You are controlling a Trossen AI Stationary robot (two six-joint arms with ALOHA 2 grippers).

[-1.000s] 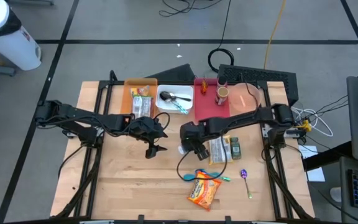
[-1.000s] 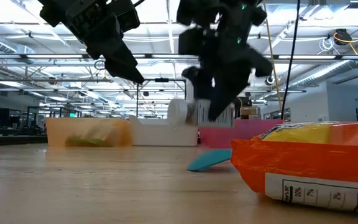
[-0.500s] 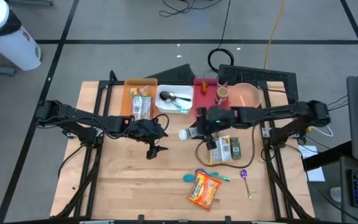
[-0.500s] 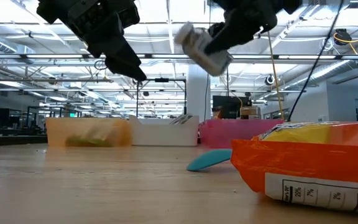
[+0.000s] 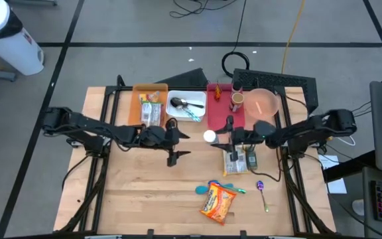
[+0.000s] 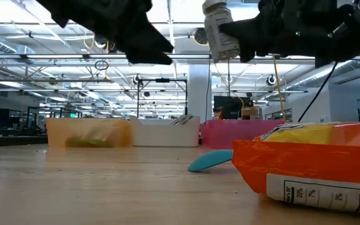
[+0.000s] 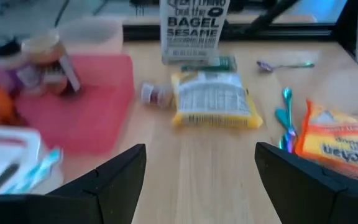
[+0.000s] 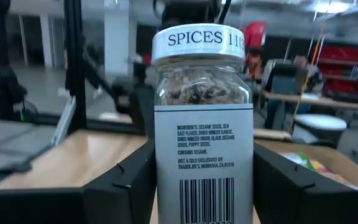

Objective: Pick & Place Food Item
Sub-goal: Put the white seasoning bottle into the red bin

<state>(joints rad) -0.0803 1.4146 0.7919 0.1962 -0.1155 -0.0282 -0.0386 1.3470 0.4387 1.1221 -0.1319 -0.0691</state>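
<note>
The food item is a clear spice jar with a white cap and a white label. It hangs upright above the table's middle with my right gripper shut on it. In the low view the jar is high over the board. My left gripper hovers open just to the jar's left with nothing between its fingers. Orange, white and pink trays stand in a row at the far side. My right gripper pinches the jar's lower body between its two fingers, one on each side of the label. The fingers come in about level from the table's right. The jar stands upright, cap up, lifted clear of the table.
A yellow packet and a green one lie below the right gripper. An orange snack bag, blue spoons and a purple spoon lie nearer the front. A pink bowl sits far right.
My right gripper has drawn back toward the table's right edge and tipped from pointing down to about level, carrying the jar higher and turning it upright. My left gripper has shifted a little toward the right and tipped upward, staying open.
</note>
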